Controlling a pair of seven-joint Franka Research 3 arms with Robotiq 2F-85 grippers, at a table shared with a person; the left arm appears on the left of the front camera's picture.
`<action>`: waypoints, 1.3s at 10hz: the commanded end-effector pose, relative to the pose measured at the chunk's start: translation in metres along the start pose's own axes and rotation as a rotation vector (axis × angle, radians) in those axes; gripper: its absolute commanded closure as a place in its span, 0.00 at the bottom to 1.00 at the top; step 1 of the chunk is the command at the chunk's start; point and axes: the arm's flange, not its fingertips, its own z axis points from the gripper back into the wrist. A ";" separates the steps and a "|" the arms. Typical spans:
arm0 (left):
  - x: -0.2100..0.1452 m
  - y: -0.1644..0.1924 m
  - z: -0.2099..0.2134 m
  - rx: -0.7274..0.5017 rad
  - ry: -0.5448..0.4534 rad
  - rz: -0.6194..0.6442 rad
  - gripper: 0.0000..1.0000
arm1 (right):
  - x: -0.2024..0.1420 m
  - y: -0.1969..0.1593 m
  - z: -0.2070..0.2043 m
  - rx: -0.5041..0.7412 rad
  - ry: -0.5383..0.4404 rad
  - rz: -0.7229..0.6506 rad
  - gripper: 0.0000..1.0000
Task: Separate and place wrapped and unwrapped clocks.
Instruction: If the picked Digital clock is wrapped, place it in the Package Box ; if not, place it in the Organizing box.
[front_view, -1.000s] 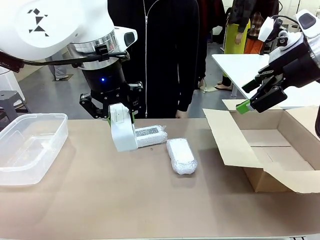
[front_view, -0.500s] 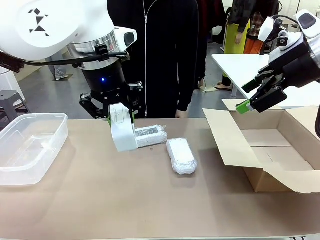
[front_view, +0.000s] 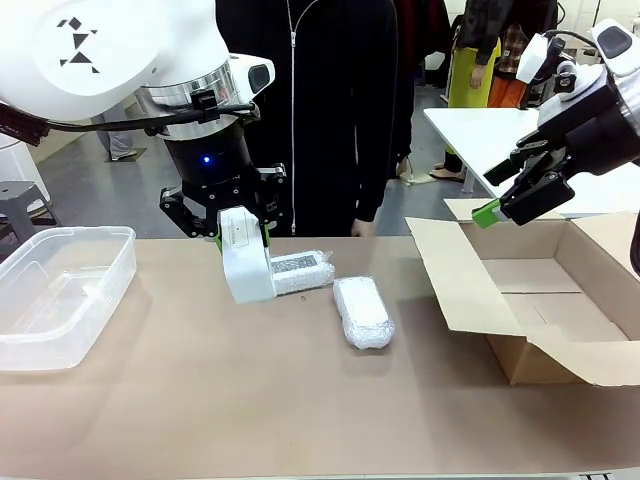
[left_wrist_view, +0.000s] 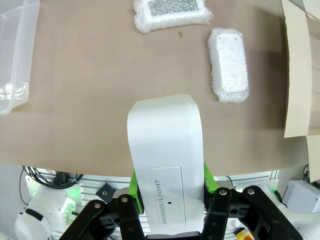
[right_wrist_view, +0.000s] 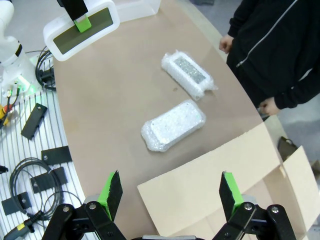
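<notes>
Hiding far wrapped clock (front_view: 301, 269) partly: bare clock (front_view: 245, 260)

Front camera high, facing across table (front_view: 250, 400) toward person (front_view: 320, 100), wrist cameras high, looking down, all sharing wrapped clocks (front_view: 363, 312)

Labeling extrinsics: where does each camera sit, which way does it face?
Front: fixed between the arms, facing the person across the table; left gripper holds the bare clock, right gripper by the cardboard box.
Left wrist: looks down past the bare clock to the table.
Right wrist: looks down between its open fingers.
Shared: all show the wrapped clocks.
</notes>
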 end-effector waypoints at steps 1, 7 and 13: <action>0.000 0.000 0.000 0.000 0.000 0.000 0.48 | -0.002 0.001 -0.002 0.017 -0.009 -0.001 0.00; 0.075 0.182 0.032 0.169 0.045 0.061 0.48 | -0.002 0.001 -0.002 0.017 -0.009 -0.001 0.00; 0.164 0.300 -0.008 0.200 0.044 -0.040 0.48 | -0.002 0.001 -0.002 0.017 -0.009 -0.001 0.00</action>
